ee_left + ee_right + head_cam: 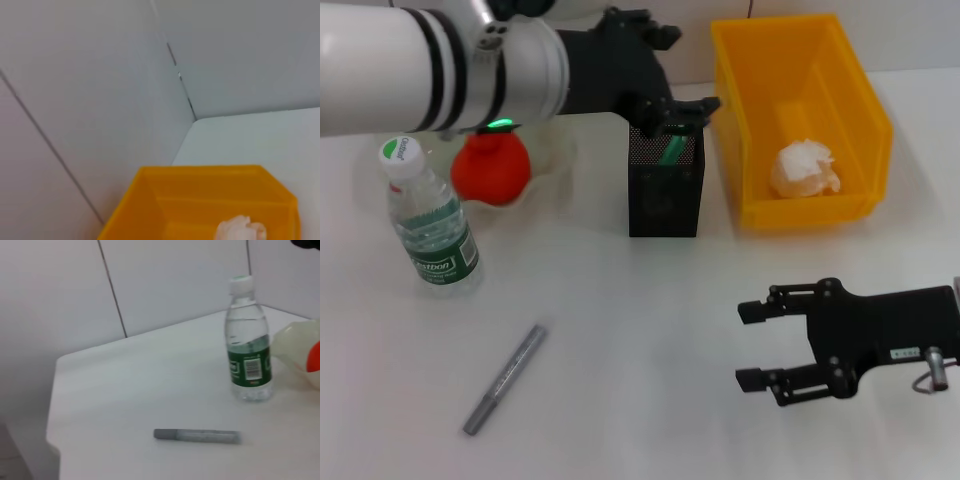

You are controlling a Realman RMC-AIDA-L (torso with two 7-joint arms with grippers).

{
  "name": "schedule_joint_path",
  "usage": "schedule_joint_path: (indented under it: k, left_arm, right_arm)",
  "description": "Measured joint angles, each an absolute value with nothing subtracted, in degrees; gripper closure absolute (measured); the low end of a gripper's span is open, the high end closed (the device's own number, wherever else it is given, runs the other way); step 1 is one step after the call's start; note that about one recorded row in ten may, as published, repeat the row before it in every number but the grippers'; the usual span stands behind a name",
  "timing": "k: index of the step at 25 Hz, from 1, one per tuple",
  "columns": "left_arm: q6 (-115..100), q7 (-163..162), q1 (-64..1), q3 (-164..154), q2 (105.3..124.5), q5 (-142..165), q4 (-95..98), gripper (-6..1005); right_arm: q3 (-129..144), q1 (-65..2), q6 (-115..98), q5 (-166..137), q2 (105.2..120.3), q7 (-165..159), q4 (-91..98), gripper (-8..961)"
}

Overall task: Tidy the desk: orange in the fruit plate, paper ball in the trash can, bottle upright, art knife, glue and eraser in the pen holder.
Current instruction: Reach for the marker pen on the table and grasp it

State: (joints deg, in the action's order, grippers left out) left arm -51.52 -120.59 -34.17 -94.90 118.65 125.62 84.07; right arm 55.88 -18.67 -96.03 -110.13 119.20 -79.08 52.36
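Observation:
The orange (pixel 490 168) lies in the clear fruit plate (pixel 552 172) at the back left. A water bottle (pixel 432 225) (pixel 248 340) stands upright in front of it. The paper ball (pixel 805 168) (pixel 240 229) is inside the yellow trash can (pixel 735 120) (pixel 210 200). A grey art knife (pixel 505 380) (pixel 197 436) lies flat on the table at the front left. My left gripper (pixel 678 115) hovers open just over the black mesh pen holder (pixel 665 200), where a green glue stick (pixel 672 150) leans inside. Over the table at the front right, my right gripper (pixel 750 345) is open and holds nothing. The eraser is out of view.
White walls close the back of the white table. My left arm reaches across above the fruit plate and the bottle. In the right wrist view the table's edge (pixel 52 405) shows beyond the knife.

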Motion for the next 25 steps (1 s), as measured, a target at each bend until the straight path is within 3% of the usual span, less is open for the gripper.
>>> schedule_joint_path:
  k: [11, 15, 25]
  left_arm:
    - [-57.08, -129.15, -27.73, -94.0, 118.65, 132.42, 94.42, 217]
    - [-58.65, -132.72, -21.64, -92.74, 118.56, 132.55, 101.18, 217]
    - [-66.09, -139.67, -19.34, -89.93, 118.56, 135.99, 101.76, 218]
  right_arm:
    - [49.43, -15.07, -103.82, -110.52, 119.46, -78.22, 56.22, 187]
    - [47.89, -14.53, -104.62, -110.64, 119.39, -77.42, 56.26, 187]
    - [47.99, -15.16, -104.15, -110.79, 119.25, -77.35, 55.76, 187]
